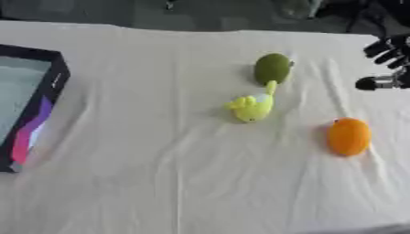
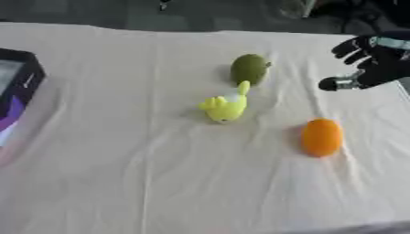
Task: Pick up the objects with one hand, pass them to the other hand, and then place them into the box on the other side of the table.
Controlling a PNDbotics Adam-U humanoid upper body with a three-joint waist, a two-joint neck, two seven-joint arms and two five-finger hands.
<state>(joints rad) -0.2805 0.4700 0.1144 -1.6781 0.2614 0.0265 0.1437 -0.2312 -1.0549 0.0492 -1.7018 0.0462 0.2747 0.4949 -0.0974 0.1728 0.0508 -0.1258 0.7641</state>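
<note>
Three soft toys lie on the cream tablecloth: a dark green oval one, a yellow-green duck-like one just in front of it, and an orange oval one toward the right. My right hand hovers at the right edge, above and behind the orange toy, with its fingers spread and its thumb apart, holding nothing. The dark box with a pale inside stands at the left edge. My left hand shows in neither view.
The cloth is wrinkled, with folds running toward the front. A dark floor and dim shapes lie beyond the table's far edge.
</note>
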